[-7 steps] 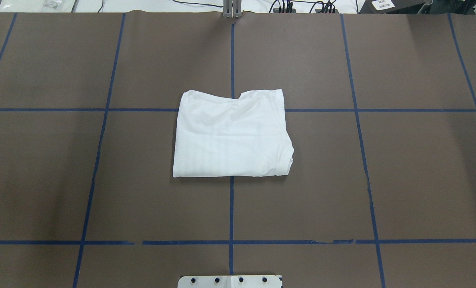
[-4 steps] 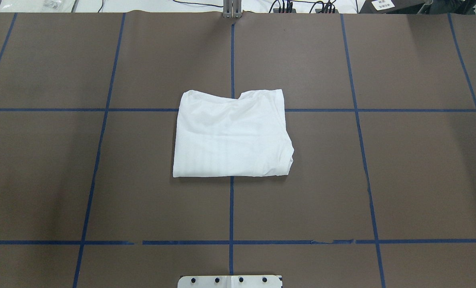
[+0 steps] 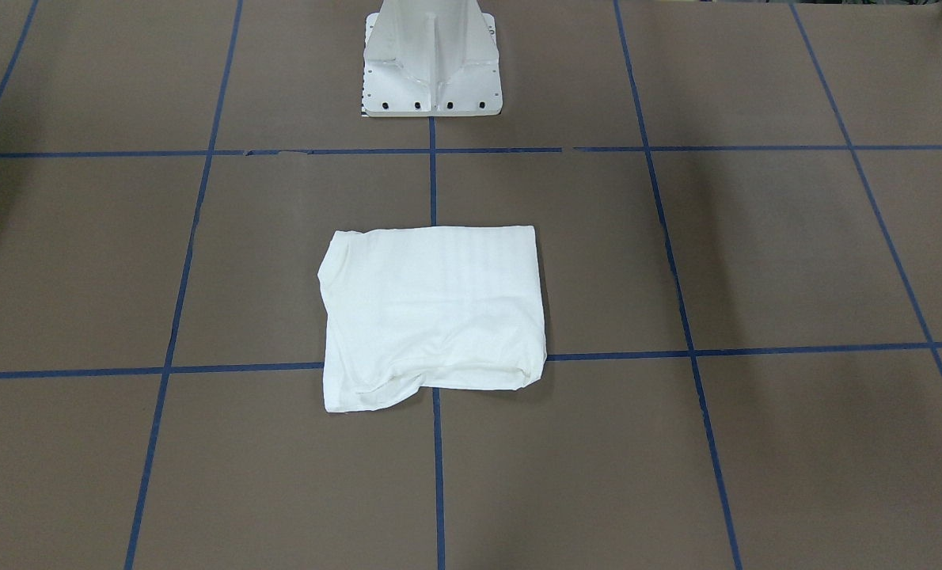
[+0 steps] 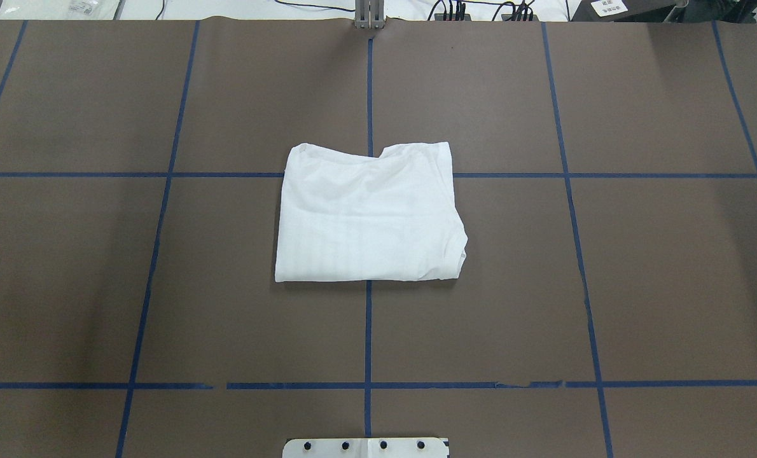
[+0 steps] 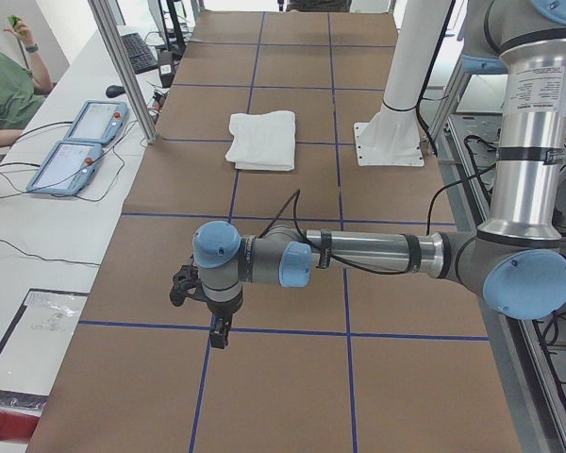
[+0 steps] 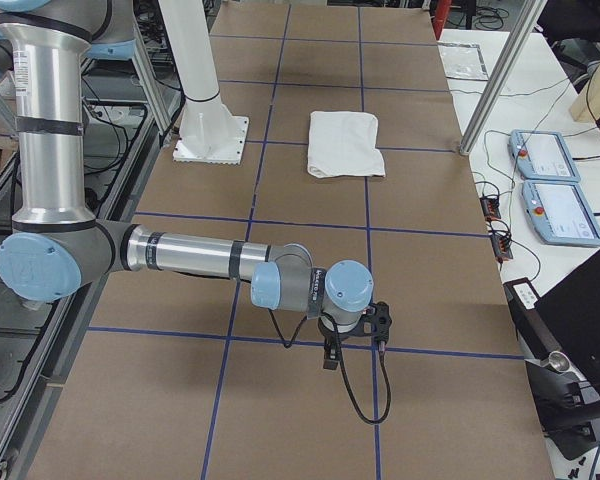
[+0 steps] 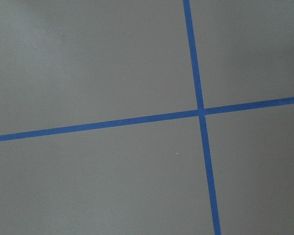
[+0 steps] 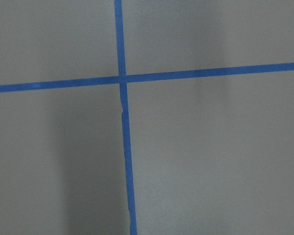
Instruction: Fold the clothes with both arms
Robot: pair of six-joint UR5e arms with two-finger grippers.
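Observation:
The white T-shirt [image 4: 369,216] lies folded into a compact rectangle at the middle of the brown table; it also shows in the front view [image 3: 431,317] and both side views [image 5: 262,140] [image 6: 345,143]. Its printed text and neck label are hidden. Neither arm touches it. The left gripper [image 5: 217,332] hangs over a blue tape crossing far out at the table's left end. The right gripper [image 6: 330,358] hangs over a tape crossing at the right end. I cannot tell whether either is open or shut. Both wrist views show only bare table and tape.
The white pedestal base [image 3: 431,63] stands behind the shirt on the robot's side. Blue tape lines [image 4: 368,331] grid the table. Two teach pendants [image 5: 75,142] and a seated person [image 5: 5,90] are beyond the far edge.

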